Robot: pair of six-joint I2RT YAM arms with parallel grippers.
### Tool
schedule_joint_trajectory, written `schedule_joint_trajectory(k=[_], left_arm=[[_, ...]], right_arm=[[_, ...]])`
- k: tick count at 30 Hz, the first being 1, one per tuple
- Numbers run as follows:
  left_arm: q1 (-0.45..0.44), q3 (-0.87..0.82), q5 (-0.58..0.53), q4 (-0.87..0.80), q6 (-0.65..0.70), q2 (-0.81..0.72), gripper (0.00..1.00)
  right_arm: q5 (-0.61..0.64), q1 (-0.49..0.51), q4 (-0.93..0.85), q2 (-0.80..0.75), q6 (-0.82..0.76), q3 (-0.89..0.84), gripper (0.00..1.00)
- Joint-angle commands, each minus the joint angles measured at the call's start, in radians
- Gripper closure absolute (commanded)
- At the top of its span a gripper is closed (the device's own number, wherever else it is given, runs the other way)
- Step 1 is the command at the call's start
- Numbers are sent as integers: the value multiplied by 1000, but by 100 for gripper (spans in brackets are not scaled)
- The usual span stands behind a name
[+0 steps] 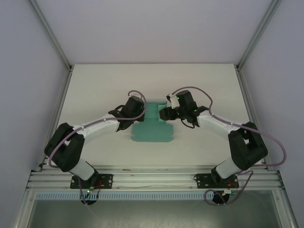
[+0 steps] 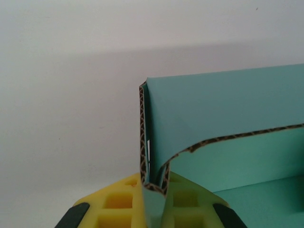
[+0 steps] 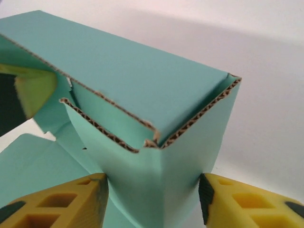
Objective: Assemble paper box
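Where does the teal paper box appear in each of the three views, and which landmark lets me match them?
Top external: the paper box sits at the centre of the picture.
Left wrist: its upright wall takes the right half.
Right wrist: its folded corner rises at centre.
Shared landmark: the left tool, shut on that wall; its yellow finger shows at left in the right wrist view.

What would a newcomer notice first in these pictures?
A teal paper box lies half-folded at the centre of the table. At its left side, the left gripper pinches a raised wall of card between yellow fingers. From the other side, the right gripper straddles a folded corner, its corrugated edges showing.
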Motion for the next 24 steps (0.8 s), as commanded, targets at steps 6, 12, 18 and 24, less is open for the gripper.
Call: schedule_joint_trajectory(k=[6,12,18,24], left_arm=[[-66,45,-88,-25,15,65,100],[-94,42,-105,-10,-4,80,100],[-102,38,-137,-21,-31,66,100],[-103,42,-176,-40,-76,62,100]], right_arm=[[287,56,61,76,92,-24,70],[502,94,62,130,170,-30,88],[648,98,-15,185,222,-7,100],[863,100,-181,266,342,56,100]])
